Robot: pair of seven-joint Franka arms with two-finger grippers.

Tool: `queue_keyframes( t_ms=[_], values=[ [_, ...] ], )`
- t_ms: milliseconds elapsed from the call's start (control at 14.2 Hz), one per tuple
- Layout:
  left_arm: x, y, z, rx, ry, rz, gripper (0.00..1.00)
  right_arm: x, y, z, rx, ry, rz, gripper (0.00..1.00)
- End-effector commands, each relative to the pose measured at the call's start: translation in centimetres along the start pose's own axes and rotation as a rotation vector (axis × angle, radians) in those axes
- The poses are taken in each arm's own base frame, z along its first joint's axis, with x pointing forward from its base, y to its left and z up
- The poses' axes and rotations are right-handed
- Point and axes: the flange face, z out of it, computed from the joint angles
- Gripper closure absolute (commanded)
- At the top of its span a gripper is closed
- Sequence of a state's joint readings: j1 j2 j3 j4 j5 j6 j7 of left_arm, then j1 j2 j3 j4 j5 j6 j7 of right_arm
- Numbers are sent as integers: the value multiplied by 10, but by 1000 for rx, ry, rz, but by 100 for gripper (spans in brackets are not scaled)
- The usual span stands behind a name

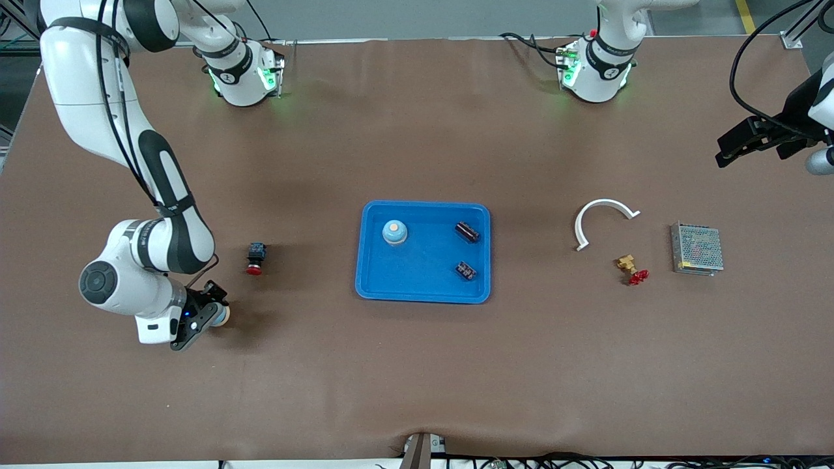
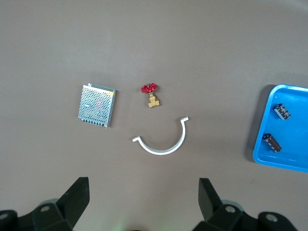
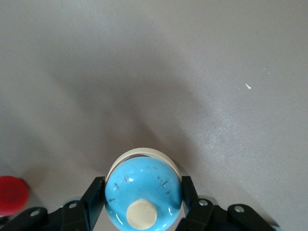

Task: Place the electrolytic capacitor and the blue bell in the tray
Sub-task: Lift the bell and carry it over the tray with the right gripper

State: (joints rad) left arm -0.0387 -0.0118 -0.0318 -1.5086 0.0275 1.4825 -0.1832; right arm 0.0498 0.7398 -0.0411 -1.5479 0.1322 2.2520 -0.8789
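Blue bell (image 3: 143,195): glossy light-blue dome, cream button on top, cream base ring, faint dark scuffs. Clamped between the two black fingers (image 3: 94,202) of the right end effector (image 1: 207,311), low over the surface (image 1: 417,378) at the right arm's end. In the front view only a sliver of this bell shows past the wrist.

Tray (image 1: 368,277), mid-surface, bright blue, rounded corners. Inside: a second blue bell (image 1: 395,232) upright in the corner toward the right arm's base; two dark cylindrical capacitors lying on their sides along the wall toward the left arm's end, one (image 1: 467,232) farther from the front camera, one (image 1: 465,271) nearer. Markings on them unreadable.

Red-capped push button (image 1: 255,258) between tray and right arm.

Left end effector (image 1: 749,140) waits high at its end, fingers spread wide, grasping nothing; over the surface near a white curved clip (image 2: 162,142), brass valve with red handle (image 2: 152,95), and perforated metal box (image 2: 97,105).
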Motion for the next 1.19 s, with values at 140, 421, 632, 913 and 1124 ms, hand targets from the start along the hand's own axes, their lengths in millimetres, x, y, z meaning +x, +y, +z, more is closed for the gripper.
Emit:
queue_keyframes(
  t_ms=[140, 421, 632, 913, 1124],
  values=[
    [-3, 4, 0, -20, -11, 21, 0, 43, -31, -60, 62, -33, 201, 47],
    [-3, 5, 1, -19, -12, 23, 0, 79, -83, -88, 63, -51, 386, 49],
    [-3, 5, -1, -19, -7, 24, 0, 117, -146, -106, 55, -60, 537, 49],
    [-3, 4, -2, -20, -6, 23, 0, 158, -218, -111, 49, -46, 725, 49],
    [-2, 4, -1, -19, -4, 22, 0, 171, -244, -112, 54, -30, 833, 49]
  ],
)
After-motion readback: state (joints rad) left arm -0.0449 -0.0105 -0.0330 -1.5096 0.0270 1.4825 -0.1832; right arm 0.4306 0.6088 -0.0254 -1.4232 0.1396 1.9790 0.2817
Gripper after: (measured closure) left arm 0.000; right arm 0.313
